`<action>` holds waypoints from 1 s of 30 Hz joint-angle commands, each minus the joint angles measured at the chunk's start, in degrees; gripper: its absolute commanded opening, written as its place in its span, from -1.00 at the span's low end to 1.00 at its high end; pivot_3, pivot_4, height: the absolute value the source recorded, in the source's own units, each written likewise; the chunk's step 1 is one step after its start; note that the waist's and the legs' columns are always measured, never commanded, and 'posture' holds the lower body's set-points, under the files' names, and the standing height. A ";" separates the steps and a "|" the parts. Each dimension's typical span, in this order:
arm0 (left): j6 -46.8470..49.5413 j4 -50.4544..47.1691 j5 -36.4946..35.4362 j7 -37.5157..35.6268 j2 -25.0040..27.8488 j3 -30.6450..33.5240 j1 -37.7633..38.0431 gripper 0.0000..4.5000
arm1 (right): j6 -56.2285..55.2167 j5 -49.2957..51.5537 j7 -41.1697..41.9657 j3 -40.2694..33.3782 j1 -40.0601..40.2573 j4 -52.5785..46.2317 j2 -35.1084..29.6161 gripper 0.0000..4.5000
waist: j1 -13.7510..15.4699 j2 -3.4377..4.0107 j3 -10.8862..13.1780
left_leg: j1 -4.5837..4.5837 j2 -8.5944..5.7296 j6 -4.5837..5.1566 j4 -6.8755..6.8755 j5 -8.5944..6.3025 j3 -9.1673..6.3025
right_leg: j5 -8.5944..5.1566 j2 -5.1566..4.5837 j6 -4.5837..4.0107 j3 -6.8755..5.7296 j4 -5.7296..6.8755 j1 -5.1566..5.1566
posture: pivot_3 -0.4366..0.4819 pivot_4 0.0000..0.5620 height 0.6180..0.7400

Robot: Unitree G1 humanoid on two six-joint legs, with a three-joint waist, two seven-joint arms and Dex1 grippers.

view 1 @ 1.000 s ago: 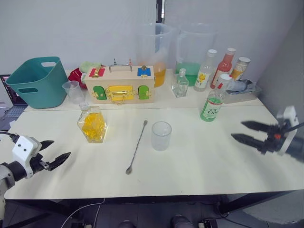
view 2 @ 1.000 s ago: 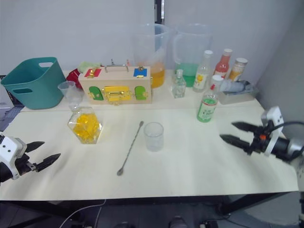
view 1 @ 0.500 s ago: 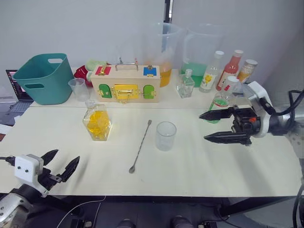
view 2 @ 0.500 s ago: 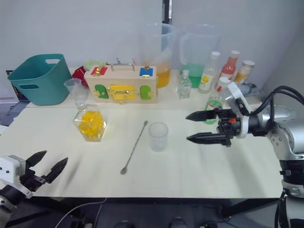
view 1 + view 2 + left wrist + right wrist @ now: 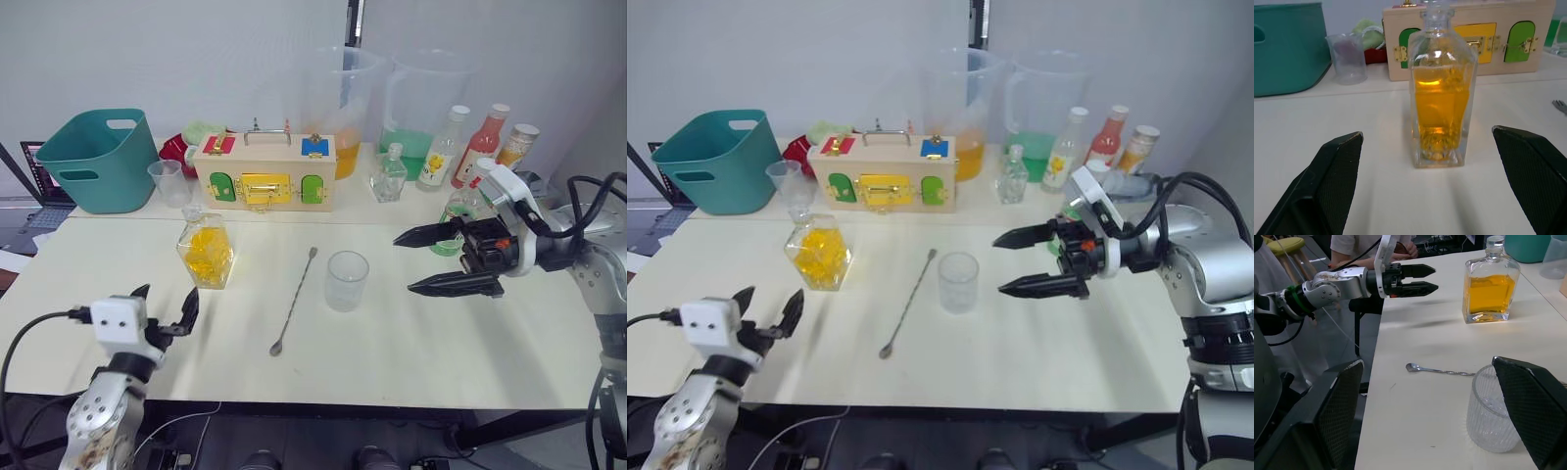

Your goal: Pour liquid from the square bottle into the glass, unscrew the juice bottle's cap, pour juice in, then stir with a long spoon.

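Observation:
The square bottle with yellow-orange liquid stands stoppered at the table's left. My left gripper is open near the front edge, pointing at the bottle from a short way off. The empty glass stands mid-table, and the long spoon lies flat just left of it. My right gripper is open, its tips just right of the glass and holding nothing. The juice bottle with its white cap stands behind that gripper, partly hidden by it.
Along the back stand a teal basket, a small plastic cup, a wooden latch box, two big pitchers, a small colourless square bottle, and the yellow-label and red bottles. A person sits beyond the table's left end.
My right gripper swung in from the table's right side to beside the glass. My left gripper came in from the front left toward the square bottle. The camera also shifted.

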 commanded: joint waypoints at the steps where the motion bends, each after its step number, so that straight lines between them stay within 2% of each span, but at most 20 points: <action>1: -0.53 3.02 1.72 0.63 0.96 -1.93 -3.94 0.99 | -0.57 0.34 0.99 -2.63 1.24 -2.47 -2.44 1.00 | 0.01 0.00 0.00 | 0.00 0.00 0.00 0.00 0.00 0.00 | 0.00 0.00 0.00 0.00 0.00 0.00 | -0.05 -0.47 1.00; 3: -0.90 4.31 2.09 0.69 1.07 -2.41 -5.22 0.99 | -0.55 0.60 1.02 -2.92 1.76 -2.87 -2.92 1.00 | -0.07 0.00 0.00 | -0.01 0.00 0.00 0.00 0.00 0.00 | 0.00 0.00 0.00 0.00 0.00 0.00 | -0.05 -0.47 1.00; 9: -0.81 12.39 3.45 3.83 -0.08 -4.52 -16.39 0.99 | -0.16 0.23 -2.52 -5.98 4.40 -5.11 -5.05 1.00 | -0.01 -0.01 0.00 | 0.00 0.00 0.00 0.02 0.01 -0.04 | 0.01 0.02 0.00 -0.02 0.06 0.00 | -0.05 -0.47 1.00; 25: -1.95 26.32 3.32 5.58 0.04 -4.65 -30.00 0.99 | 0.08 0.28 -6.74 -7.09 5.92 -6.63 -5.69 1.00 | 0.03 -0.02 0.01 | -0.12 -0.04 0.00 0.03 0.01 -0.06 | 0.03 -0.01 0.05 -0.03 -0.03 -0.04 | -0.05 -0.47 1.00; 26: -2.08 27.04 3.20 5.53 0.13 -4.47 -30.50 0.74 | -0.20 0.07 -6.69 -6.99 6.13 -6.70 -5.82 1.00 | 0.03 -0.03 0.01 | -0.12 -0.04 0.00 0.03 0.01 -0.06 | 0.03 -0.01 0.05 -0.03 -0.04 -0.05 | -0.05 -0.47 1.00; 29: -1.58 27.50 3.21 5.11 0.60 -4.61 -30.74 0.34 | 0.04 0.28 -7.17 -7.20 5.99 -6.88 -5.74 1.00 | 0.02 -0.02 0.01 | -0.12 -0.05 0.00 0.03 0.01 -0.07 | 0.03 -0.01 0.05 -0.03 -0.03 -0.05 | -0.05 -0.47 1.00; 30: -1.56 27.48 3.14 5.03 0.69 -4.60 -30.69 0.26 | 0.10 0.34 -7.22 -7.26 5.96 -6.91 -5.77 1.00 | 0.02 -0.02 0.01 | -0.12 -0.04 0.00 0.03 0.01 -0.07 | 0.03 -0.01 0.05 -0.03 -0.02 -0.05 | -0.05 -0.47 1.00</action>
